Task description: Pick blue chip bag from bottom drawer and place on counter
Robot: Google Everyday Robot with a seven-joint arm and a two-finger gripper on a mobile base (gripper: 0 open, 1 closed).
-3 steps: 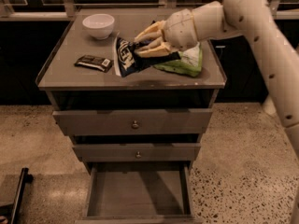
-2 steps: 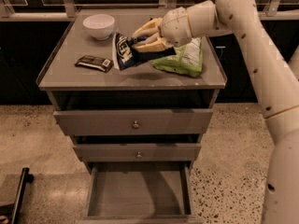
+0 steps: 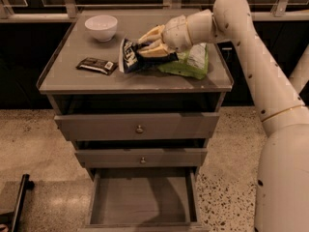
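Note:
The blue chip bag [image 3: 130,55] is dark blue with white lettering and lies on the counter [image 3: 82,76], near its middle. My gripper [image 3: 150,42] is over the counter with its fingers [image 3: 153,34] closed on the bag's right end. The bag's left end touches the counter top. The bottom drawer [image 3: 142,202] is pulled open below and holds nothing.
A white bowl [image 3: 101,27] stands at the counter's back left. A flat dark brown bar wrapper [image 3: 96,65] lies at the left front. A larger light-green bag [image 3: 189,62] lies to the right, under my arm. The two upper drawers [image 3: 139,125] are shut.
My gripper has carried the blue chip bag a little left and down, so it now rests on the counter. The other things have not moved.

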